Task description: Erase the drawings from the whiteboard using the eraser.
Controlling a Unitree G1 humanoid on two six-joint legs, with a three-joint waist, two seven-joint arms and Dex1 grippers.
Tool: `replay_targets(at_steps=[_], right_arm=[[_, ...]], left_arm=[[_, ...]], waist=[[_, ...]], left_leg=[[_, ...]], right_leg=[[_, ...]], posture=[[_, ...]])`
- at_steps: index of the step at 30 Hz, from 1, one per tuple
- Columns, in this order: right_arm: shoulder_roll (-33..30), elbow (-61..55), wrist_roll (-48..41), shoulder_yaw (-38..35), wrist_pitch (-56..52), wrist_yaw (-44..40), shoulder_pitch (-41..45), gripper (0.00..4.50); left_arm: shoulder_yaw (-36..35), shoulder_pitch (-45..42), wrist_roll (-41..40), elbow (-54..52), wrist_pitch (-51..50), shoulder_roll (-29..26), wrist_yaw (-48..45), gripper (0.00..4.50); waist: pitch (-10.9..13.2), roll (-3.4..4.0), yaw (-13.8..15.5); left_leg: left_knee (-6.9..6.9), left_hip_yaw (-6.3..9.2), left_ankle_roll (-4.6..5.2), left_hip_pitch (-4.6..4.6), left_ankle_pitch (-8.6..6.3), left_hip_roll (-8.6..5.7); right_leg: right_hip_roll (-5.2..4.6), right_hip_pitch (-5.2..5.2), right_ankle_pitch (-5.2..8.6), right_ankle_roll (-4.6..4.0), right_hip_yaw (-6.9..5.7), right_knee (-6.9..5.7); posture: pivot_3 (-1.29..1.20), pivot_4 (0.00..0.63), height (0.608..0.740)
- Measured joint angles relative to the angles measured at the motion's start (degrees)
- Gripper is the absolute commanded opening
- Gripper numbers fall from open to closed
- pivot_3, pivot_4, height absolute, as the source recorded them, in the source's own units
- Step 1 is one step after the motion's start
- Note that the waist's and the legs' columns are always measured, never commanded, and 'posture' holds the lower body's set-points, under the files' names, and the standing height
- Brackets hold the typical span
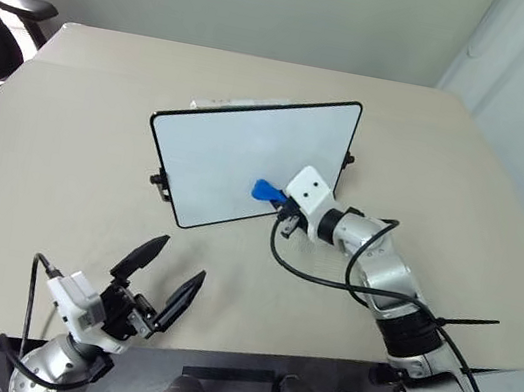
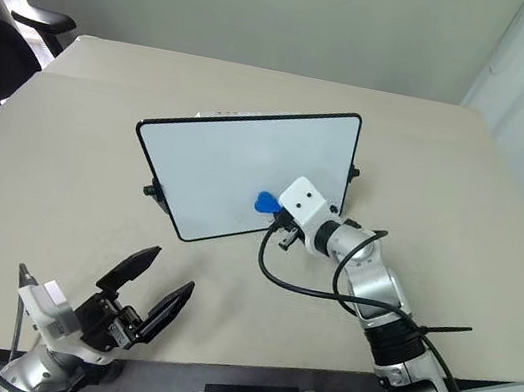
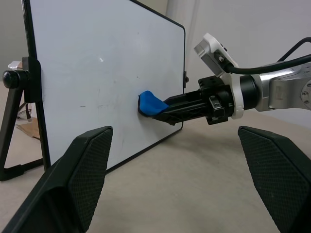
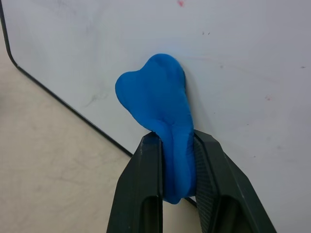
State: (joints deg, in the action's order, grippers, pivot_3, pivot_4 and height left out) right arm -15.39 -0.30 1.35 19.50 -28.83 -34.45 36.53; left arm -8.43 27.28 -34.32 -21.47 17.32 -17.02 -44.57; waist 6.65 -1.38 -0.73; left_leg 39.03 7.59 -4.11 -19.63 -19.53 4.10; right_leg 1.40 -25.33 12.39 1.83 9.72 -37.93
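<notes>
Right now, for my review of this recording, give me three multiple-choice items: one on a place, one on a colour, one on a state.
1. Where is the eraser?
A. lying flat on the table
B. pressed against the whiteboard's lower part
C. behind the board

2. What colour is the eraser?
A. blue
B. yellow
C. green

3. How is the left gripper?
A. shut on the eraser
B. shut on a marker
C. open, holding nothing

Key: 1 B, its tip squashes on the white face; 2 A, bright blue between the right gripper's fingers; 3 C, its fingers stand spread over the table.
</notes>
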Motion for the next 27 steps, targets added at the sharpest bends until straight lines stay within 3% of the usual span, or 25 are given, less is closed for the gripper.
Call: replay_targets(at_steps=[13,20,27], right_arm=[[-1.46,-0.28,0.02,-2.33,0.7,0.13,0.15,0.47],[-5.82,-0.27,1.24,-2.46,2.83,-0.01,0.15,0.47],[-4.85,-0.47,2.16,-1.83,2.84,-0.01,0.13,0.47]], left_arm=[[-0.11,0.28,-0.16,-0.01,0.0,-0.02,-0.06,4.5],[-0.09,0.76,-0.15,-0.93,0.0,-0.01,-0.06,4.5],[0.07,1.22,-0.15,-1.15,0.0,0.01,-0.06,4.5]], waist=[[0.0,0.0,0.2],[0.0,-0.01,0.5],[0.0,-0.01,0.43]], left_leg=[[0.02,0.0,-0.31,-0.05,0.17,0.0],[0.06,-0.01,-0.34,-0.1,0.19,0.0],[0.04,-0.01,-0.33,-0.08,0.19,0.0]], right_leg=[[-0.02,0.01,-0.08,-0.1,0.0,0.0],[-0.03,0.02,-0.09,-0.11,0.0,0.01],[-0.02,0.01,-0.1,-0.09,0.0,0.01]], posture=[[0.0,0.15,0.74],[0.0,0.15,0.74],[0.0,0.15,0.74]])
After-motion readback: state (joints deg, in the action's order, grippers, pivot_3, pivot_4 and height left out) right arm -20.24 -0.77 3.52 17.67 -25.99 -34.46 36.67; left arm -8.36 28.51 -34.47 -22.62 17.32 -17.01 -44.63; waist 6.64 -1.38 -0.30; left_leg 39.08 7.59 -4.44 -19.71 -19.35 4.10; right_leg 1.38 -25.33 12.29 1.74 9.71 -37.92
